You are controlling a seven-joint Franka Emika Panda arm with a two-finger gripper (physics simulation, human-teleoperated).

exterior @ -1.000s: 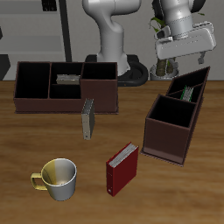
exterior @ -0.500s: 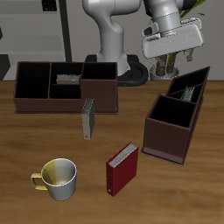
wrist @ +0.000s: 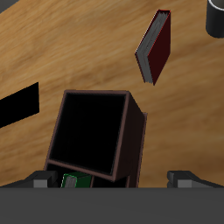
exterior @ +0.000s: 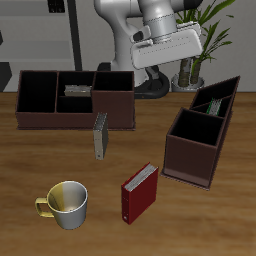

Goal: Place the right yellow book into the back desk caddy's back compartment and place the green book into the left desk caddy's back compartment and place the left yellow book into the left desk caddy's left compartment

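Two fingertips (wrist: pixel 188 178) of the gripper (exterior: pixel 170 58) are showing wide apart in the wrist view with nothing between them, so the gripper is standing open and empty. The white arm is reaching out from its base and holding the gripper high in the air, behind the left desk caddy (exterior: pixel 195 135) and off to the side of it toward the back desk caddy (exterior: pixel 75 97), with the wrist camera looking down into the left desk caddy's tall square bin (wrist: pixel 92 136). The green book (exterior: pixel 210 103) is lying in the middle compartment of the left desk caddy, behind that tall bin. The right yellow book (exterior: pixel 77 91) is resting in the middle bin of the back desk caddy, well apart from the left desk caddy. The left yellow book (exterior: pixel 100 135) is standing on edge on the wooden counter (exterior: pixel 30 160), between the two caddies and clear of the back one's front wall. A red book (exterior: pixel 139 192) is standing on the counter just in front of the left desk caddy, and a grey-and-yellow mug (exterior: pixel 65 203) is sitting farther off from it, past the red book. Behind the counter, a leafy plant (exterior: pixel 215 30) and grey walls are filling the room.
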